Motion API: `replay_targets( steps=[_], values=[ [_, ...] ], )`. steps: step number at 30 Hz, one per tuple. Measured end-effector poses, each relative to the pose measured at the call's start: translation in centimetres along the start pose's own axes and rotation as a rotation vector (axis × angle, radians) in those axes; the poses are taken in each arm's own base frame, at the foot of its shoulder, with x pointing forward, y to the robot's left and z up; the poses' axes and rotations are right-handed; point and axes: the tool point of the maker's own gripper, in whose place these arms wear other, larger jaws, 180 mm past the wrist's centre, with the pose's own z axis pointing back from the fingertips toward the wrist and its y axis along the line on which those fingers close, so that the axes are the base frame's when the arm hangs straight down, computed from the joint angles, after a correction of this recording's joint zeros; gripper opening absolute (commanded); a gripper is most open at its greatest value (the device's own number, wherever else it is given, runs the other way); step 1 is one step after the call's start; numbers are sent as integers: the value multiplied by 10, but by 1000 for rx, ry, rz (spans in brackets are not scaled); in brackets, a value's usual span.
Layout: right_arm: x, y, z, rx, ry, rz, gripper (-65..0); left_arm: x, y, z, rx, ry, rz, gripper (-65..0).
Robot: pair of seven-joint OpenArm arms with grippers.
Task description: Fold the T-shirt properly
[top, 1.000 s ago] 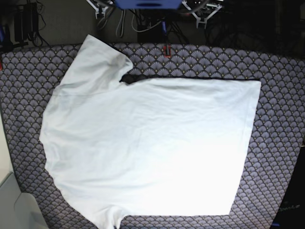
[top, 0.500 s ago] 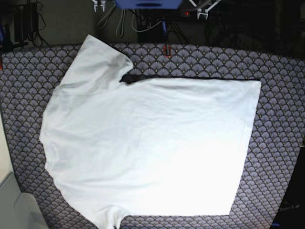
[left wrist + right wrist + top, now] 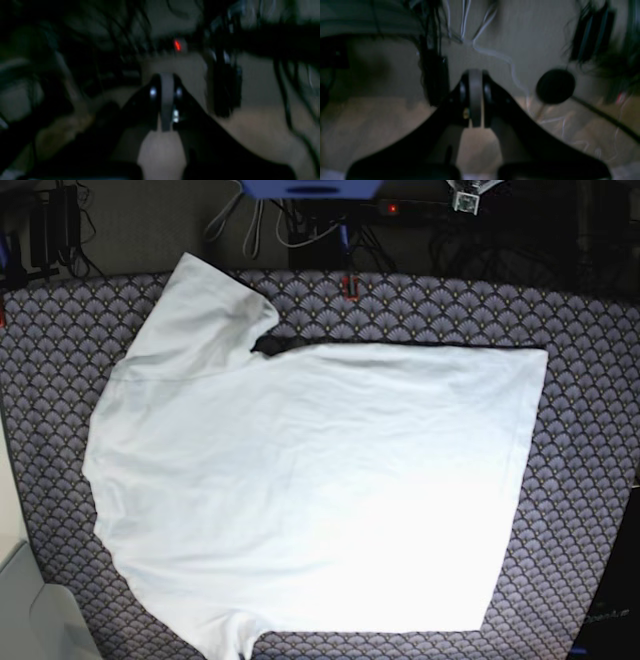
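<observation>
Right now the T-shirt point(image 3: 310, 490) lies flat mid-frame, unfolded. Both the left gripper point(image 3: 166, 125) and right gripper point(image 3: 475, 122) are pressed together, empty; pinching one layer could bunch it.

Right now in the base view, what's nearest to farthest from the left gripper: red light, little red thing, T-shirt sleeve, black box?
1. Red light, beside the left gripper at the top edge.
2. Little red thing, on the table's far edge.
3. T-shirt sleeve, further toward the view's left.
4. Black box, top-left corner.
</observation>
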Motion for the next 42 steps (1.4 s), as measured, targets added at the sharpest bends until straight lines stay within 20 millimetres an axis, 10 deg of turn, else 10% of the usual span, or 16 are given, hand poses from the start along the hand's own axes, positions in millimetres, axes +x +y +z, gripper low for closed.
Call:
replay_targets(
  steps=[13,21,35,42],
  values=[
    [167,-52,117,-123,-465,68,-637,137,13,91,-155,-358,215,-649],
    [231,-43,120,-109,-639,56,-419,179,39,111,-114,-389,207,-536],
    [252,12,85,259,-486,-157,-401,192,77,93,-6,-240,325,-489],
    [264,6,81,322,-445,-192,-402,193,79,90,-7,-207,324,-488]
  ],
)
